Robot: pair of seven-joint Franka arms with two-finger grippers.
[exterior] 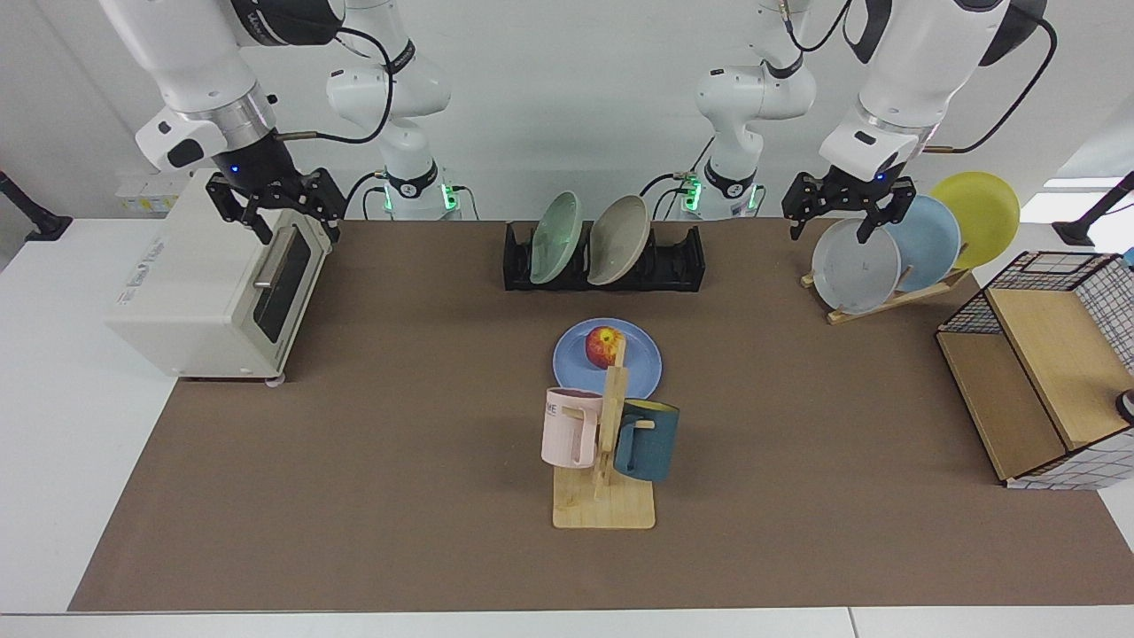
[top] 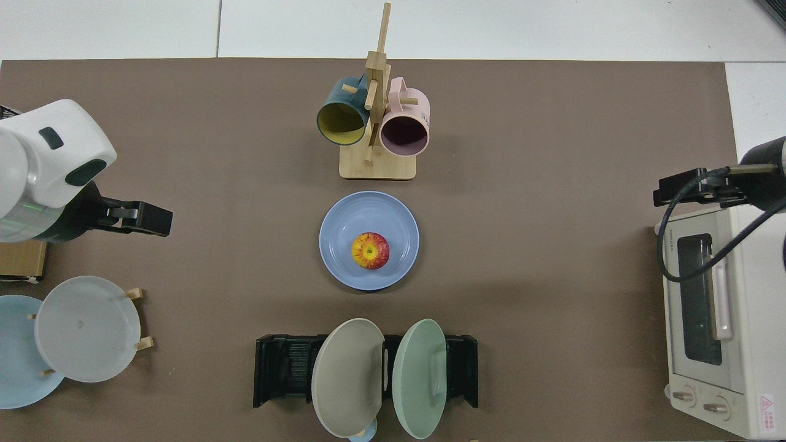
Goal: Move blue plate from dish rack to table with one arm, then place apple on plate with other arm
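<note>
Going left to right in the facing view: the right gripper point(exterior: 276, 206) hangs above the top front edge of the white toaster oven point(exterior: 208, 288), fingers spread wide and holding nothing. From there the blue plate point(exterior: 640, 372) lies well off toward the middle of the table point(exterior: 372, 496) and nearer the front.

The dish rack point(exterior: 678, 261) stands at the far middle, holding a green plate point(exterior: 556, 237) and a beige plate point(exterior: 618, 239); it holds no blue one. Just in front of it the blue plate lies flat on the brown mat, with the apple point(exterior: 603, 346) resting at its centre. The wooden mug stand point(exterior: 605, 505) sits nearer still, close beside the plate.

At the right, the left gripper point(exterior: 846, 208) hovers nearer the front than the grey plate point(exterior: 855, 266) on the slanted wooden stand, jaws also wide and empty. Both grippers sit well apart from the plate, about equally far. I'd judge the job finished, with no reach left to make; the left arm looks parked, the right is still moving.
</note>
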